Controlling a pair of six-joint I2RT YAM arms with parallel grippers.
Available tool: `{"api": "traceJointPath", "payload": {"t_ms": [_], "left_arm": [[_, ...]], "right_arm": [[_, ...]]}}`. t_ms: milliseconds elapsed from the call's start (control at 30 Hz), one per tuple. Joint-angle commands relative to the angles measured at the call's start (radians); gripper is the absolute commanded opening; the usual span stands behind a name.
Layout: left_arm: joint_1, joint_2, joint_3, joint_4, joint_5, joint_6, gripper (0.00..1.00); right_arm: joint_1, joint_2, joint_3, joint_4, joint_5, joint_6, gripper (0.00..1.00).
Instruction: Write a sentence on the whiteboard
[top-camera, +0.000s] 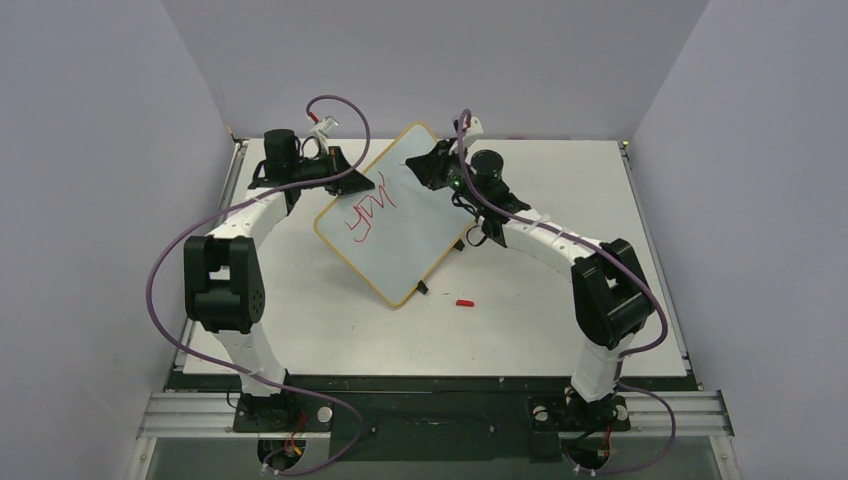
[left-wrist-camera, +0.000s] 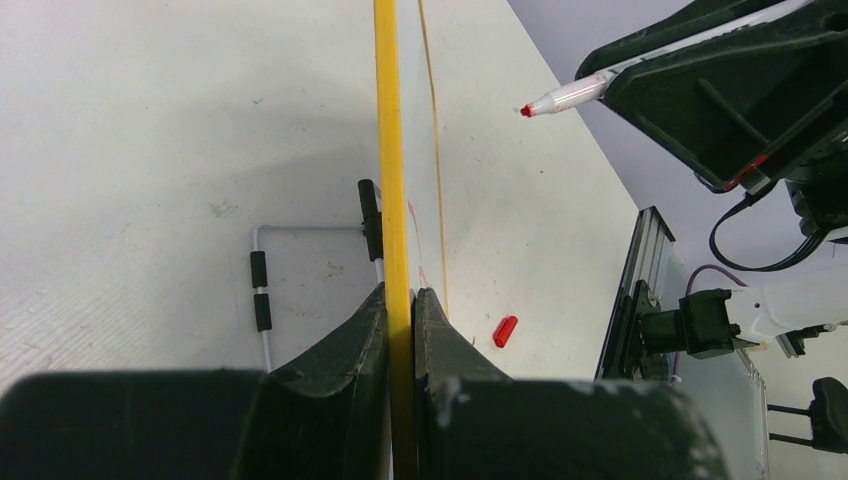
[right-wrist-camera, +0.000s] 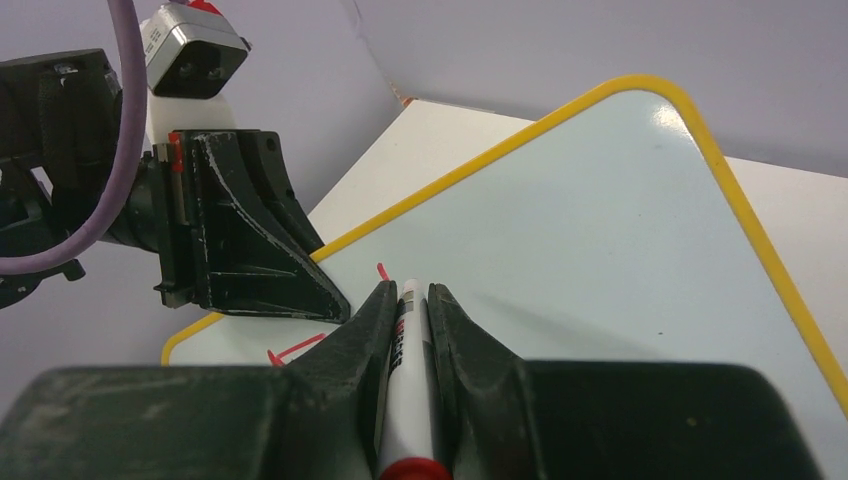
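Firstly, at the left, the left gripper (left-wrist-camera: 400, 292) has its jaws pressed together on the yellow rim of the whiteboard (top-camera: 415, 230), pinching it at the board's left side. The left wrist view shows the rim running straight between the two fingers, with no gap on either side.

The whiteboard is held tilted, its face turned up towards the overhead camera and set diagonally across the middle of the table (top-camera: 560, 200). Its upper corner points to the back wall and its lower corner lies towards the near edge. Whether that lower corner touches the table cannot be told.

The sentence (top-camera: 368, 217) so far shows as a short run of red strokes on the left part of the board, just beside the left gripper. The words are not legible.

Further right, a marker (right-wrist-camera: 405, 350) with a white barrel and red tip lies lengthwise between the fingers of the right gripper (right-wrist-camera: 408, 290), whose jaws are clamped on the barrel. In the left wrist view the tip stands apart from the board's face, over its upper part.

A small red cap (top-camera: 464, 302) lies on the table, near the board's lower right edge and apart from it.
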Motion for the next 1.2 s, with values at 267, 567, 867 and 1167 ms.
{"api": "traceJointPath", "payload": {"t_ms": [267,567,867,1167], "left_arm": [[-0.019,0.020,0.036,0.129,-0.028,0.102,0.00],[-0.019,0.020,0.036,0.125,-0.025,0.104,0.00],[-0.019,0.019,0.035,0.124,-0.025,0.105,0.00],[-0.018,0.018,0.034,0.123,-0.025,0.106,0.00]], "right_arm": [[0.031,0.059,0.085,0.041,-0.026,0.018,0.00],[0.046,0.090,0.112,0.010,-0.001,0.006,0.00],[0.046,0.127,0.145,-0.040,0.028,-0.008,0.00],[0.045,0.135,0.114,-0.066,0.059,-0.028,0.00]]}}
